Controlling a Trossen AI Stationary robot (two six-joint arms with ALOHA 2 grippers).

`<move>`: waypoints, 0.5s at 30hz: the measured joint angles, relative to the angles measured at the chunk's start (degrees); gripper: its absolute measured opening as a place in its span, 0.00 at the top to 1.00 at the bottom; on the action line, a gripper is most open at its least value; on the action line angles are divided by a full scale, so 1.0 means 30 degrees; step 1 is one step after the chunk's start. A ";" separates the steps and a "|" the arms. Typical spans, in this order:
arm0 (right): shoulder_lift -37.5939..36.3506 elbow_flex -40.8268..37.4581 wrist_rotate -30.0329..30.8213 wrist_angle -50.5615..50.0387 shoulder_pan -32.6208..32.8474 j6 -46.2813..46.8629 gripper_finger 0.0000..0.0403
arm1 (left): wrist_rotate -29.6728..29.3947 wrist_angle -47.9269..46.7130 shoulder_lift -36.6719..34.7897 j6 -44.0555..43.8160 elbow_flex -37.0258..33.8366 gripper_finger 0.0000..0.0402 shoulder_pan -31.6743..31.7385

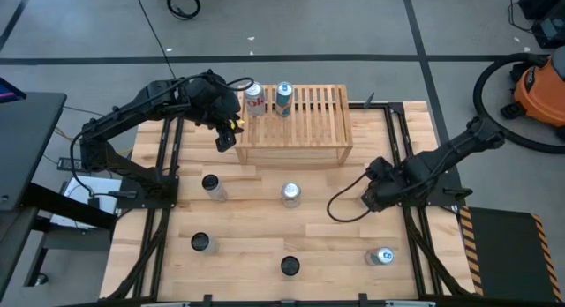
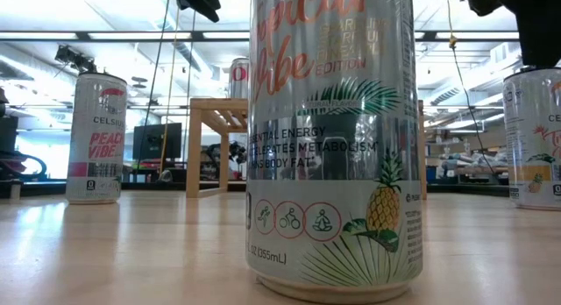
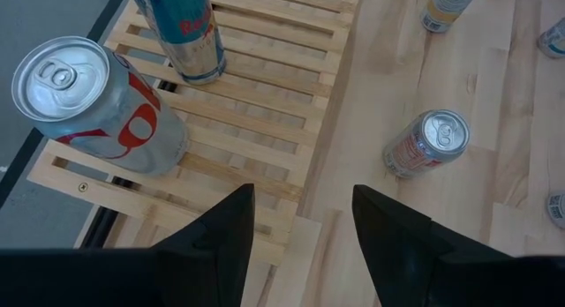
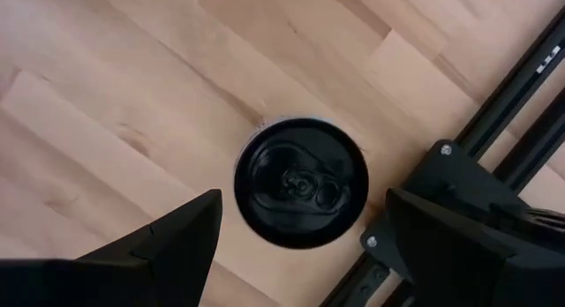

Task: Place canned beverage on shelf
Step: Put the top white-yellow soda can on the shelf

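The light-wood slatted shelf [image 1: 300, 122] stands at the table's far middle. A silver-and-red can [image 3: 97, 104] and a blue can [image 3: 190, 33] stand upright on its left end. My left gripper [image 3: 300, 236] is open and empty, up above the shelf's near left corner [image 1: 225, 138]. My right gripper [image 4: 300, 214] is open at the table's right side [image 1: 372, 199]. It points down over a black-topped can [image 4: 300, 182] that stands on the tabletop. Its fingers hang above the can without touching it.
More cans stand on the tabletop [image 1: 212, 185] [image 1: 290, 194] [image 1: 201, 243] [image 1: 290, 265], and one [image 1: 381, 256] is at the near right. One pineapple-print can [image 2: 329, 138] fills the low view. Black frame rails [image 4: 494, 122] run beside my right gripper. A cable loops above the table [image 1: 340, 205].
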 joint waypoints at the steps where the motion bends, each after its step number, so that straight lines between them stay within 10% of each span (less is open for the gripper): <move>1: -0.0013 -0.0063 0.0109 0.0097 0.0034 0.0093 0.19 | 0.0000 0.0007 0.0000 0.0000 0.0000 0.52 -0.0007; 15: -0.0006 -0.2331 0.0431 0.2250 0.0069 0.0400 0.19 | 0.0000 0.0025 0.0000 -0.0058 0.0000 0.52 0.0000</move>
